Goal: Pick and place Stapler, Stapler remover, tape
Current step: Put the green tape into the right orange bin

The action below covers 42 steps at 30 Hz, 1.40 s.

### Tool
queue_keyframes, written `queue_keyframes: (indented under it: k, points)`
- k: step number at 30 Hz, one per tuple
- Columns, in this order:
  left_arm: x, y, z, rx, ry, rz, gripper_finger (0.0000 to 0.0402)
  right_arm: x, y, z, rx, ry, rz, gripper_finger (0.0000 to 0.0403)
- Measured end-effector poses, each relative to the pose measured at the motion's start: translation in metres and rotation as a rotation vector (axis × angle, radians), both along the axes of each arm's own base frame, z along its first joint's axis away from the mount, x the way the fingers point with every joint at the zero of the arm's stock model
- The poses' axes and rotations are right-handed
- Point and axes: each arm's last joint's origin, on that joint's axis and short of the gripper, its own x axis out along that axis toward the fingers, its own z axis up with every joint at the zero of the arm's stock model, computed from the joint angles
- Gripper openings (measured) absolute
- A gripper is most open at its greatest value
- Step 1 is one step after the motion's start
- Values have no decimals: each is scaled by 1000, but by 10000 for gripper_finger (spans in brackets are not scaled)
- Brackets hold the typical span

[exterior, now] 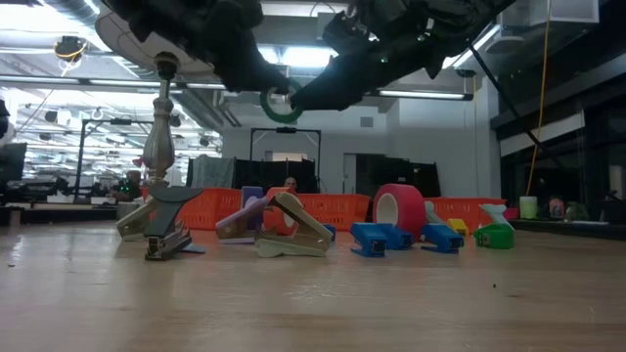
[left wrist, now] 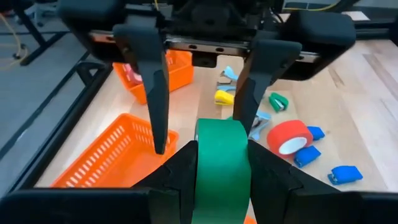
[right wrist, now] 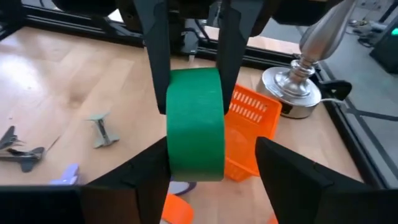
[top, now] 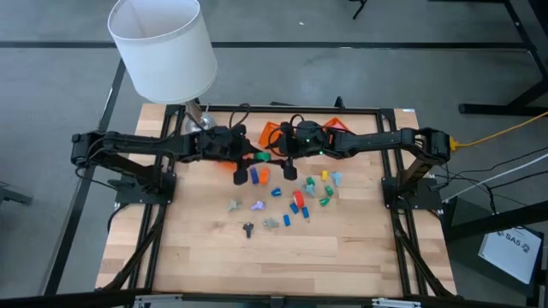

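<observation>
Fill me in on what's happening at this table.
Both arms meet in mid-air over the far middle of the table at a green tape roll. The left gripper is clamped on the roll, while the right gripper has its jaws spread around it without pressing. It looks like a handover. Staplers, a red tape roll and orange baskets lie below.

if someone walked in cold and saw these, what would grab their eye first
Most likely the green tape roll held in the air between both arms above the middle of the table: the left gripper is clamped on it, while the right gripper stands open around it. Next, the bright scatter of small staplers, removers and a red tape roll on the wooden table, then the orange basket at its far edge and the white lamp.
</observation>
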Motion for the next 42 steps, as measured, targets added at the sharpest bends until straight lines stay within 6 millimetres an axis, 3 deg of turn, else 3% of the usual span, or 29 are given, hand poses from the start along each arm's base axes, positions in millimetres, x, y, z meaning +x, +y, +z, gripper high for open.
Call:
queue_keyframes:
  k: [4,12,18,25,35,42]
  points:
    - [-1,3,-1,-21,6,18,109,0,0,0,-19,0,5,201]
    - [-1,5,-1,-22,7,22,127,0,1,0,-8,0,29,105]
    - [-1,5,-1,-11,9,47,155,-1,1,-2,5,26,37,106]
    - [-6,8,0,25,22,142,168,-18,2,-5,82,208,-74,111]
    - [-12,11,6,86,21,234,170,-64,-3,16,164,431,-226,112]
    - [-12,12,6,86,28,241,170,-100,-24,28,179,533,-463,112]
